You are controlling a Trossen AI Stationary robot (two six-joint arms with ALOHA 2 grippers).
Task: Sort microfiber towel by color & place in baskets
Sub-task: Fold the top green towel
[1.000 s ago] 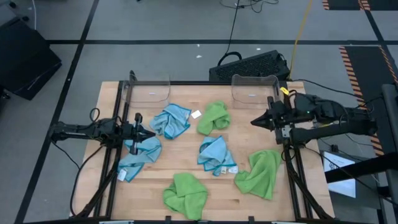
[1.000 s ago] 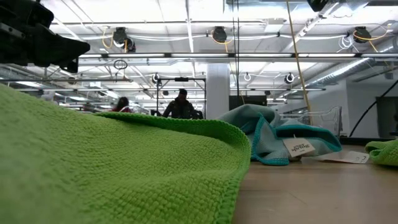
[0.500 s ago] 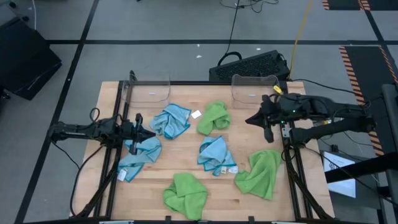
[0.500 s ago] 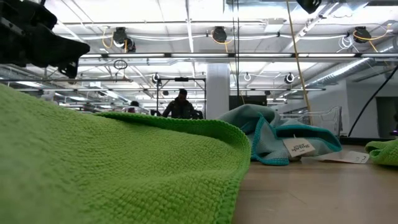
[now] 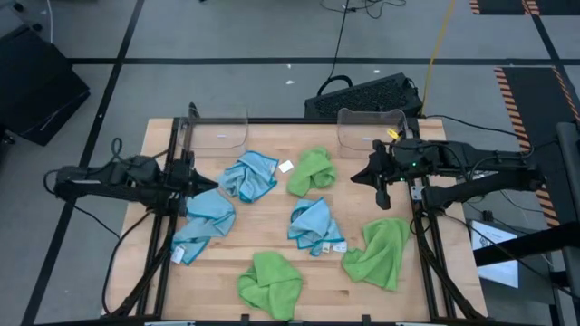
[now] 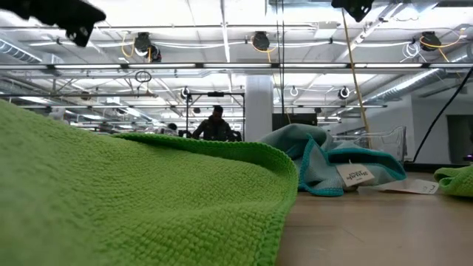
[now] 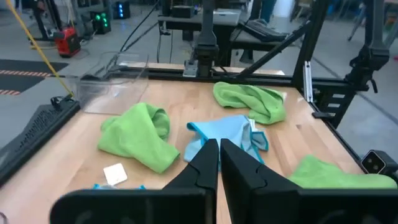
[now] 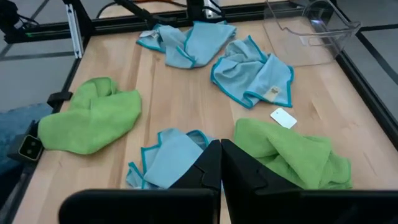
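Note:
Three blue towels and three green towels lie crumpled on the wooden table. Two clear baskets stand at the far edge. My left gripper hangs shut above the table's left side, over a blue towel's far end and touching nothing. My right gripper hangs shut above the right side, between the far green towel and the right basket, holding nothing.
A white tag lies between the far blue and the far green towel. A black case sits on the floor beyond the far edge. In the low view a green towel fills the foreground and people stand far behind.
My left gripper has risen well above the table, drawing back a little toward the left edge, and stays shut. My right gripper has moved toward the table's middle, tipping further down, and stays shut. No towel has moved.

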